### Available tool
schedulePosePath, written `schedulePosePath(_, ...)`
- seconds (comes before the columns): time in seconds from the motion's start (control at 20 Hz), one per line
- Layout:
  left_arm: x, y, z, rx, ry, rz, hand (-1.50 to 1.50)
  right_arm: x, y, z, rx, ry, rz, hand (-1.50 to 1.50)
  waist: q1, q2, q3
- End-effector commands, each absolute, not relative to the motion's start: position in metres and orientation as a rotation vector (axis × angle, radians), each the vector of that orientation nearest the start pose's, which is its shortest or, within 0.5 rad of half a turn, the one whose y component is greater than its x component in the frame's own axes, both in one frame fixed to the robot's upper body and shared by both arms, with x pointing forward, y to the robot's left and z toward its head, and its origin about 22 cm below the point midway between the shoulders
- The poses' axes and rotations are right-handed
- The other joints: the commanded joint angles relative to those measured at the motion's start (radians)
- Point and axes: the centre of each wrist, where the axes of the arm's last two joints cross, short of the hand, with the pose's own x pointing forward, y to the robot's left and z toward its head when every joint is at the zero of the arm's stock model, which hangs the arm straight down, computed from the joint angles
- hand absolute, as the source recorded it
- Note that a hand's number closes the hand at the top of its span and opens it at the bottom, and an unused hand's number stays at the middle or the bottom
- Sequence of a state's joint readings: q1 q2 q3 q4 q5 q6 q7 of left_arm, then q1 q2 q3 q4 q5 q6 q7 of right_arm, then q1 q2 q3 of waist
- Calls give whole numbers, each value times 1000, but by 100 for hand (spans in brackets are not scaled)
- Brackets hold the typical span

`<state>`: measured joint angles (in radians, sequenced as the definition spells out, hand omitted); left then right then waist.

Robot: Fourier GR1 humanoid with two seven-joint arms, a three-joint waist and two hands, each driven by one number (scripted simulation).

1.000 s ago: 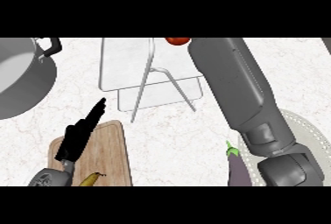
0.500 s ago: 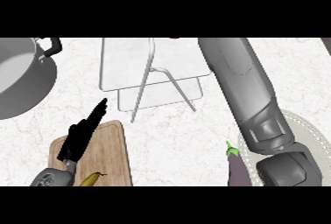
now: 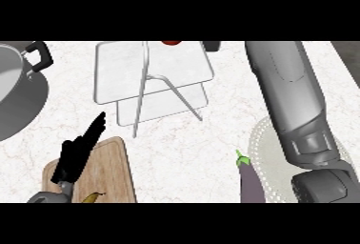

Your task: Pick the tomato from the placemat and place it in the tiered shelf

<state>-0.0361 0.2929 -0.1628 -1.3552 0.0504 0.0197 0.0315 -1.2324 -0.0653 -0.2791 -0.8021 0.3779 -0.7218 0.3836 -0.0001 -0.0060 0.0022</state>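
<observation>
Only a sliver of the red tomato point(image 3: 171, 42) shows at the top edge of the head view, at the far side of the clear tiered shelf point(image 3: 155, 71). My right forearm point(image 3: 288, 95) runs from the lower right up past the shelf's right side. A small dark object shows just right of the tomato, with a gap between them; my right hand is cut off. The pale round placemat point(image 3: 262, 143) lies under the forearm at the lower right. My left hand point(image 3: 77, 152) rests open over the wooden board, fingers straight.
A large grey pot point(image 3: 14, 95) with a black handle fills the left edge. A wooden cutting board point(image 3: 109, 171) with a yellow item point(image 3: 90, 198) lies at the lower left. A purple eggplant point(image 3: 250, 183) lies by the placemat's left rim.
My right forearm has swung to the right along the shelf's side. The tomato shows again at the top edge above the shelf, with the dark object now to its right. The left hand stayed still.
</observation>
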Motion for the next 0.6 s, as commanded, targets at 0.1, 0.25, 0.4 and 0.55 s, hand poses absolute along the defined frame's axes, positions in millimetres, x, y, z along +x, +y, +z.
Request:
schedulePosePath(0.1,230,262,-43,134,-1294,-237,0,435,-189,229,-638,-1573,-467,-150,-37,-11,-2)
schedulePosePath(0.25,238,297,-30,151,-1291,-246,0,412,-237,228,-631,-1581,-436,-150,-49,-11,-2)
schedulePosePath(0.4,240,271,-34,145,-1287,-251,0,380,-275,226,-655,-1628,-363,-150,-55,-10,-1)
schedulePosePath(0.55,222,274,-46,135,-1292,-245,0,345,-299,236,-645,-1659,-295,-150,-43,-9,-2)
